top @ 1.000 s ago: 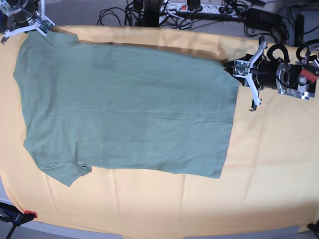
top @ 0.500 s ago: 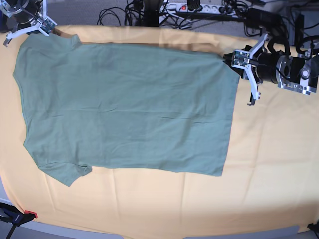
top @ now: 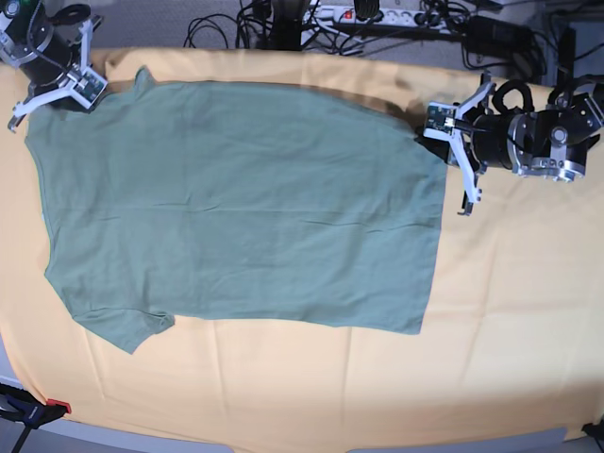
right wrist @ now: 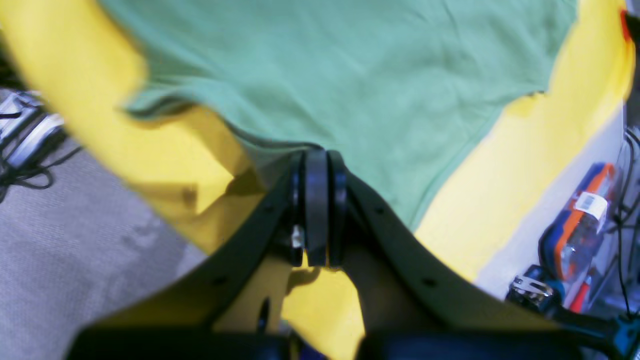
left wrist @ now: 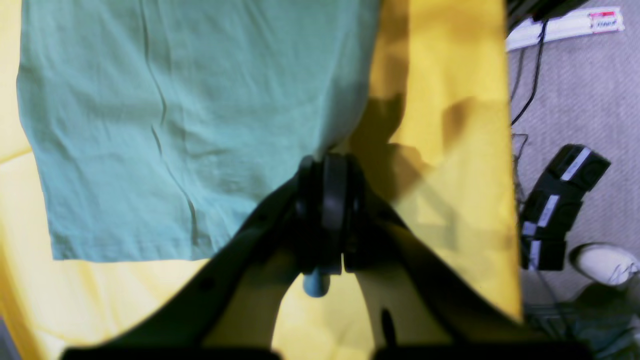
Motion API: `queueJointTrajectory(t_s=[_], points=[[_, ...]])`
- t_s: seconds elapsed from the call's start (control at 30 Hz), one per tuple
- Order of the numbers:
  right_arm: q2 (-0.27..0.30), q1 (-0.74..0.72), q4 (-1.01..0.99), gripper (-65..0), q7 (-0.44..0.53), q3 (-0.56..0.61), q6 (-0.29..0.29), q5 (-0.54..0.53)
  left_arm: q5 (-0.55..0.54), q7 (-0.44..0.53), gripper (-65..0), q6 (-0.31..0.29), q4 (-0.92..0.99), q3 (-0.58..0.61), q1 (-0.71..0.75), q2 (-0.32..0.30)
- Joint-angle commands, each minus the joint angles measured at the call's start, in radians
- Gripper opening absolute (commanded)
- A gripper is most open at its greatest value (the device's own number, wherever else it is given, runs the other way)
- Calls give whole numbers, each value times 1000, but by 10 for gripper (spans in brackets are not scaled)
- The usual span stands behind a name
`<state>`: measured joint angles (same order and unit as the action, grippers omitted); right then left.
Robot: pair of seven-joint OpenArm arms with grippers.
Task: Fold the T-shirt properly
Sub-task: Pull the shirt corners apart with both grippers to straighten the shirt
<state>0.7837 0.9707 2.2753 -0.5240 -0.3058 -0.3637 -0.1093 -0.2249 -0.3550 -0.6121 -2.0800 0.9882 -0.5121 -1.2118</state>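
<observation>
The sage-green T-shirt (top: 236, 208) lies spread flat on the yellow-orange cloth (top: 510, 311), with one sleeve at the near left. My left gripper (top: 432, 127) is at the shirt's far right corner, shut on the hem edge. In the left wrist view its fingers (left wrist: 334, 185) pinch the green fabric (left wrist: 200, 100). My right gripper (top: 80, 92) is at the far left corner, shut on the shoulder edge. In the right wrist view its fingers (right wrist: 316, 200) clamp the T-shirt (right wrist: 375, 75), which rises slightly toward them.
Cables and a power strip (top: 377, 14) lie beyond the table's far edge. A red-tipped clamp (top: 42, 408) holds the cloth at the near left corner. On the floor are a black box (left wrist: 560, 200) and a shoe (left wrist: 602, 262).
The right gripper has come nearer along the left side with the shoulder corner. The left gripper has shifted slightly left with the hem corner. The shirt's far edge now is slacker.
</observation>
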Motion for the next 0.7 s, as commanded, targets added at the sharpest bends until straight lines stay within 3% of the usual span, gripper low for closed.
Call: queueJointTrajectory(t_s=[0.0,0.1,0.23,0.67], points=[[12,-9,0,-650,28,-9,7,1,-2,19,-650,8,4,-12,-15,-8],[12,-56,-46,-650,52,-9,2,-14,21,22,-650,46,49,-12,-15,26],[12,-138,-133,-650,86,-9,-52,-87,64,45,-650,113,106,-12,-16,76],[11,-378,-367,-650,104,-9,-127,-183,124,39,-650,142,191,-12,-18,177]])
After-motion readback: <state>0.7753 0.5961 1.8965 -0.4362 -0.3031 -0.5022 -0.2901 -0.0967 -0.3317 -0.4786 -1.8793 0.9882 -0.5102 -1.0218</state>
